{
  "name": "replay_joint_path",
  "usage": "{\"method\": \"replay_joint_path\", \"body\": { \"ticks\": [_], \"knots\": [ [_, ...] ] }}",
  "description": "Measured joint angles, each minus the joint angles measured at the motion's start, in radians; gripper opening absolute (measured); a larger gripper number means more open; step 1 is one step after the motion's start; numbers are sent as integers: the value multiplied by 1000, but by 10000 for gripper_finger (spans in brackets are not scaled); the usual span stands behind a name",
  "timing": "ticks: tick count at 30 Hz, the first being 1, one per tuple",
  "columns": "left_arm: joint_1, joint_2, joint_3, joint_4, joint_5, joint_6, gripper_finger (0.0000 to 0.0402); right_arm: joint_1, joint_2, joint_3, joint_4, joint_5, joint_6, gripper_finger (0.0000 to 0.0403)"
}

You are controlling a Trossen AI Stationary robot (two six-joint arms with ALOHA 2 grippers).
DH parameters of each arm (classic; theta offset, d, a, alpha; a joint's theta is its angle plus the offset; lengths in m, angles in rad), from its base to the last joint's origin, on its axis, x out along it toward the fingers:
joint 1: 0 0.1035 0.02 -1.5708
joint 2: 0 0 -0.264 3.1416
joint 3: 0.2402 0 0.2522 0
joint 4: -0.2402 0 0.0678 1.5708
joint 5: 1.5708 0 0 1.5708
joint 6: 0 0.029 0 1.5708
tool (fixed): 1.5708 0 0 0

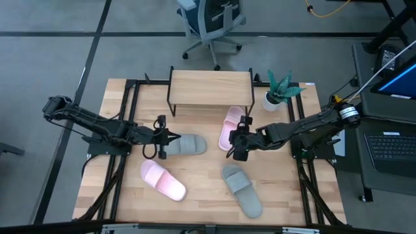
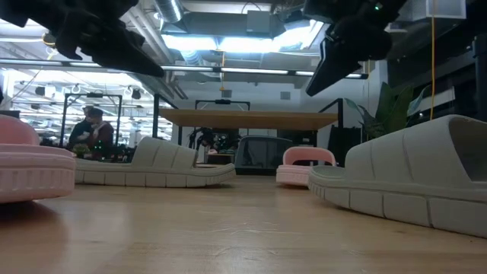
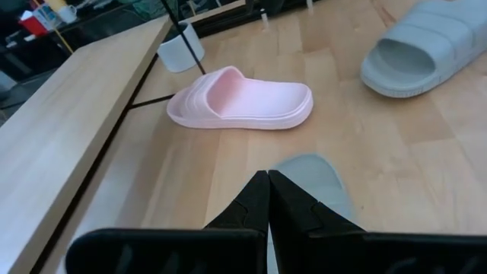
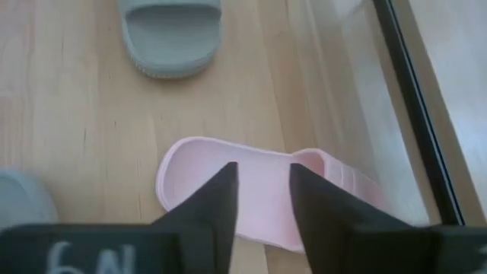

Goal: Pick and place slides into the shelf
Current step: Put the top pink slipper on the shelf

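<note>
Four slides lie on the table. One grey-green slide [image 1: 186, 144] rests on its sole beside my left gripper [image 1: 172, 137], which is shut and hovers over its heel end [image 3: 316, 176]. One pale pink slide [image 1: 229, 127] lies in front of the shelf [image 1: 210, 87]. My right gripper [image 1: 233, 144] is open above it, its fingers [image 4: 222, 199] over the footbed [image 4: 262, 194]. In the low view both grippers [image 2: 144, 65] [image 2: 319, 80] hang well above the slides. The second pink slide [image 1: 164, 180] and second grey-green slide [image 1: 242, 189] lie nearer the near edge.
A potted plant in a white pot [image 1: 279, 93] stands to the right of the shelf. The shelf's black legs [image 1: 170, 104] leave an open space beneath its board. An office chair [image 1: 211, 23] stands beyond the far edge. Bare wood [image 1: 201, 195] shows between the two near slides.
</note>
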Motion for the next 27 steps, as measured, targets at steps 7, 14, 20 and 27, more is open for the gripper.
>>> {"method": "replay_joint_path", "body": {
  "ticks": [7,14,20,27],
  "knots": [
    [24,0,0,-1,0,1,0,-2,0,0,-16,0,-43,201],
    [41,0,0,-4,0,25,0,-10,0,0,-25,-2,-66,232],
    [44,0,0,-4,0,34,0,-57,24,-7,-28,-2,-38,232],
    [44,0,0,-11,1,34,0,-101,117,-8,-29,-2,-45,214]
  ]
}}
